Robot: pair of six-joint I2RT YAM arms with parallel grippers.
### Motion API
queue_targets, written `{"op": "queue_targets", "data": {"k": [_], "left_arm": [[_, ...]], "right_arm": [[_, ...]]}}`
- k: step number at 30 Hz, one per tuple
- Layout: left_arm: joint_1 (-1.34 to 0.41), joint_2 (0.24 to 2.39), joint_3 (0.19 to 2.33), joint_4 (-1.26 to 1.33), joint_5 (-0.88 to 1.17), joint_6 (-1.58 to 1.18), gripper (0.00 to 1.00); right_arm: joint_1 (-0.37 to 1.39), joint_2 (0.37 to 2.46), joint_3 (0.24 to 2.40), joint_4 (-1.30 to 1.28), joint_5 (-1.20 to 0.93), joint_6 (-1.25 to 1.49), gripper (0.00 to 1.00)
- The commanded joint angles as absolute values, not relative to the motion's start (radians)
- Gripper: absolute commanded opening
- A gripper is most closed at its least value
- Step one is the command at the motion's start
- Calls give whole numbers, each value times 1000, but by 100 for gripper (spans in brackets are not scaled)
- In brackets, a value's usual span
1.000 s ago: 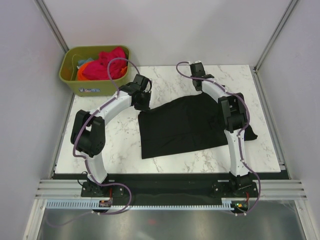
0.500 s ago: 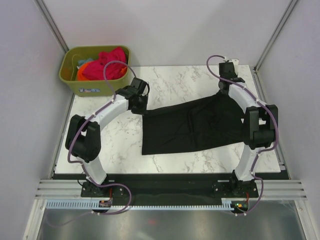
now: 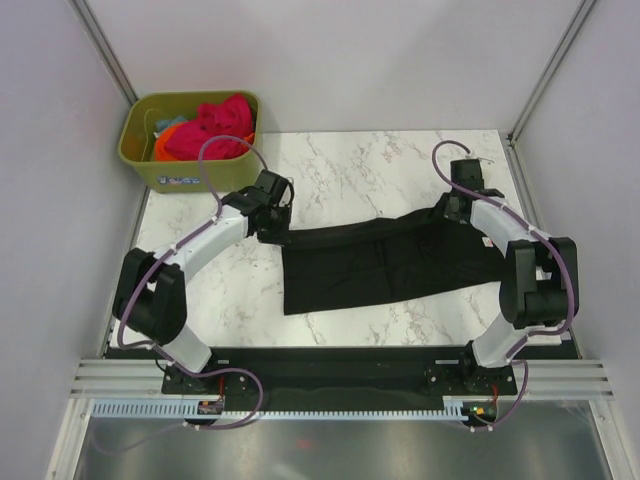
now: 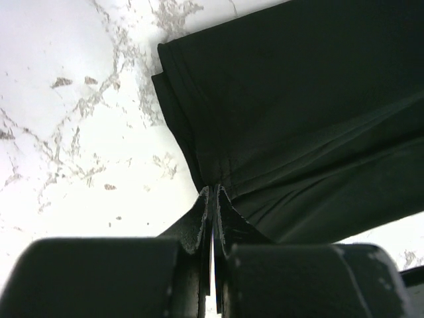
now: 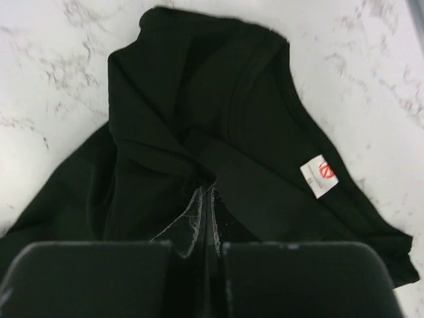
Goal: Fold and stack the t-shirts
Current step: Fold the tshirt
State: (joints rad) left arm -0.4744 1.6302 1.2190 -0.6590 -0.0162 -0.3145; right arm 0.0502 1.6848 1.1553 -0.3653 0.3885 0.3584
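A black t-shirt [image 3: 385,260] lies stretched across the marble table between my two grippers. My left gripper [image 3: 277,229] is shut on the shirt's left edge; in the left wrist view the cloth [image 4: 298,112] runs into the closed gripper [image 4: 214,189]. My right gripper [image 3: 458,212] is shut on the shirt near its neck; in the right wrist view the gripper [image 5: 207,192] pinches a fold of the shirt [image 5: 159,126] beside the small white neck label [image 5: 318,176]. Pink-red [image 3: 215,127] and orange [image 3: 166,143] tees lie in the bin.
An olive-green plastic bin [image 3: 190,172] stands at the table's far left corner. Metal frame posts [image 3: 540,75] rise at the back corners. The white marble table [image 3: 350,165] ends at a dark front edge near the arm bases.
Both grippers moved apart and toward the near side, pulling the black shirt's far edge down. The shirt went from a wide spread to a narrower, stretched band.
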Motion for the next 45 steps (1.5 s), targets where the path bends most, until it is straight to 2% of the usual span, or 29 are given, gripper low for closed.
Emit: {"op": "queue_targets", "data": {"k": [1, 11, 29, 32, 34, 36, 39, 42, 45], "left_arm": [[-492, 1548, 1175, -672, -21, -353, 2], [-526, 1535, 1092, -683, -57, -393, 2], [-591, 1609, 1046, -692, -149, -439, 2], [-610, 1612, 1034, -696, -169, -456, 2], [-614, 1618, 1043, -719, -192, -462, 14], [-614, 1615, 1080, -753, -244, -475, 35], [-612, 1591, 1152, -819, -303, -474, 50], [-606, 1568, 1210, -821, -290, -463, 54], [-580, 1595, 1241, -795, -243, -442, 54]], "right_arm": [[48, 1589, 1103, -328, 344, 440, 0], [48, 1434, 916, -295, 362, 509, 0], [48, 1347, 678, -209, 319, 548, 0], [48, 1339, 667, -204, 314, 564, 5], [48, 1344, 679, -210, 305, 571, 15], [49, 1354, 705, -259, 296, 569, 24], [48, 1359, 764, -342, 288, 566, 29], [48, 1348, 804, -386, 264, 561, 30], [49, 1341, 830, -403, 242, 560, 31]]}}
